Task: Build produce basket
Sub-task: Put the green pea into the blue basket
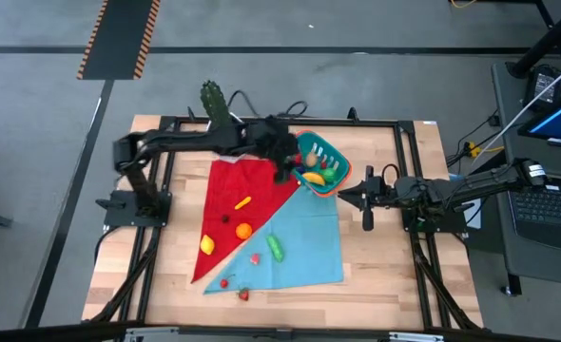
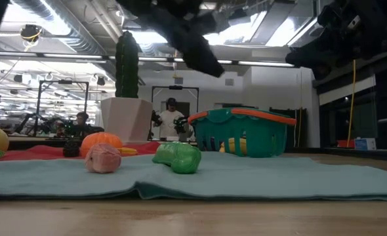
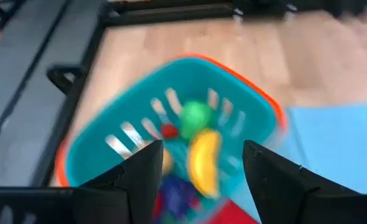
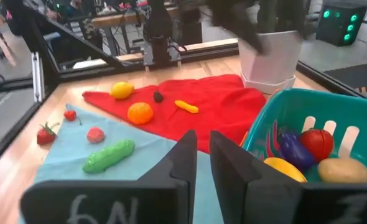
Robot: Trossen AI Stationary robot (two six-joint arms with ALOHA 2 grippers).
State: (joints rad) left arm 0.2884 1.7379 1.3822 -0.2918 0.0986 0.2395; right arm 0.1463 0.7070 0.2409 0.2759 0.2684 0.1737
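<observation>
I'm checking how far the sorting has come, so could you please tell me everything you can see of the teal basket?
The basket is teal plastic, squarish with rounded corners, an orange-red rim and slotted sides. It stands upright on the table's far right part, at the blue cloth's far corner, beside the white pot. Inside lie a yellow banana, a green piece, a red one, a purple one and a tan one. The left gripper hovers open above it.
</observation>
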